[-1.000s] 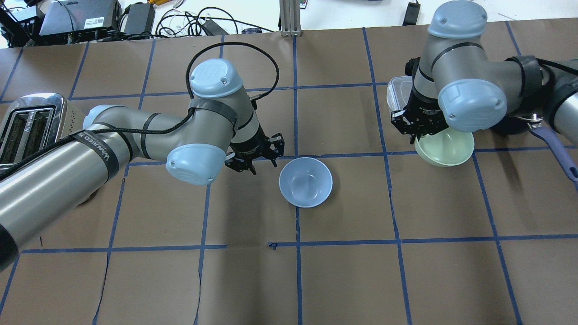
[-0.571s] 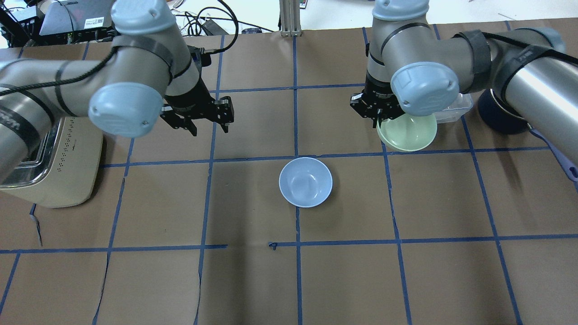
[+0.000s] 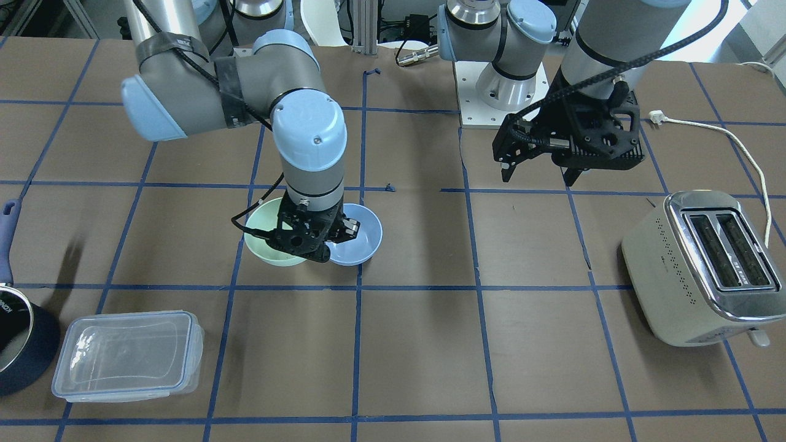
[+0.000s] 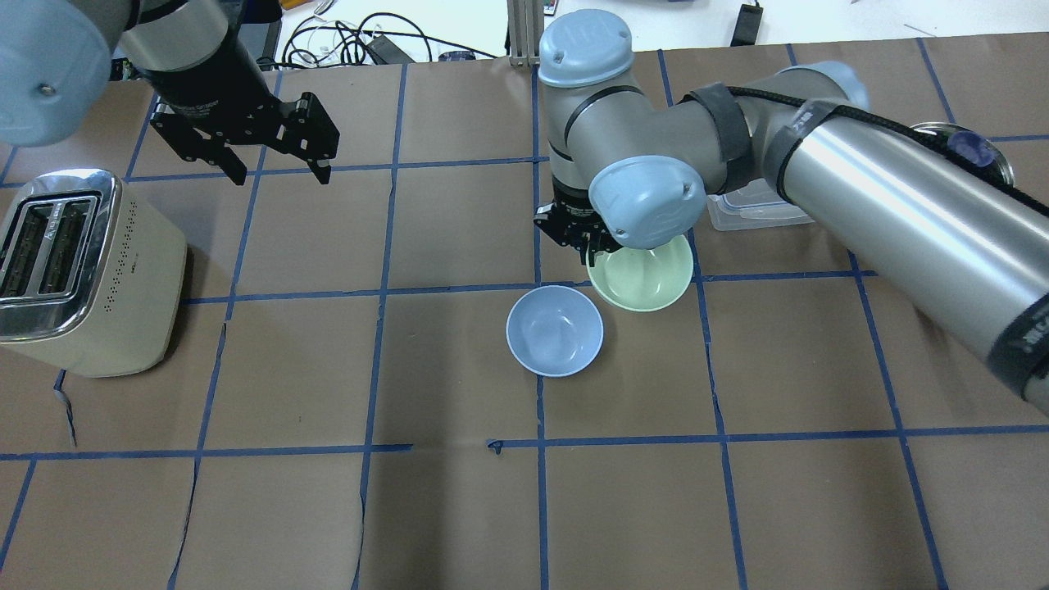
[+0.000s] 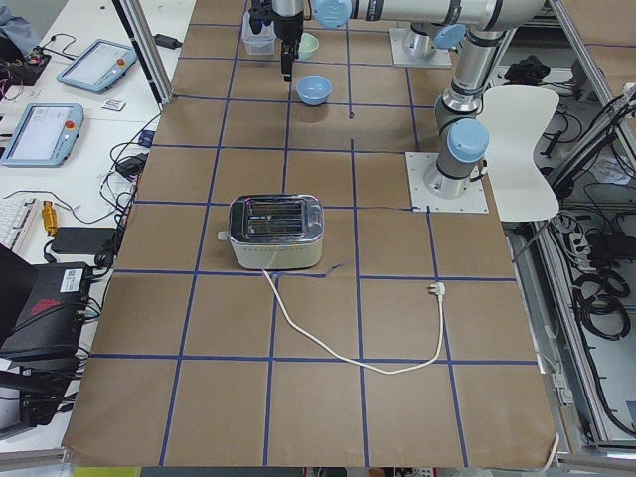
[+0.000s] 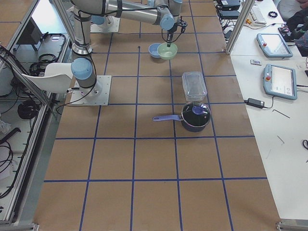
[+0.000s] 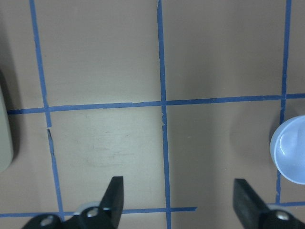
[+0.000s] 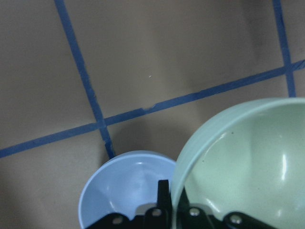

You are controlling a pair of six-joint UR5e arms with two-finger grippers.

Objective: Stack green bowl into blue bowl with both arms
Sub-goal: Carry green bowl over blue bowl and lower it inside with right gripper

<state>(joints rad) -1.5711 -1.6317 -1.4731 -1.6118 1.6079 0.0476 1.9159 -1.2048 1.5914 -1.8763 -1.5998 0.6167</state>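
The pale blue bowl (image 4: 555, 330) stands upright on the table's middle; it also shows in the front view (image 3: 363, 236) and the left wrist view (image 7: 291, 155). My right gripper (image 4: 592, 252) is shut on the far-left rim of the mint-green bowl (image 4: 647, 283) and holds it well above the table. The green bowl sits beside the blue bowl, at its far right in the overhead view. In the right wrist view the green bowl (image 8: 248, 157) slightly overlaps the blue bowl's (image 8: 128, 191) rim. My left gripper (image 4: 280, 174) is open, empty and raised, far to the left.
A cream and chrome toaster (image 4: 82, 270) stands at the left, its white cord (image 3: 737, 138) trailing behind. A clear plastic container (image 3: 126, 356) and a dark navy pot (image 3: 18, 344) sit on the robot's right side.
My right gripper has carried the green bowl leftward to just beside the blue bowl. My left arm has drawn back from the blue bowl, up and to the far left, still open.
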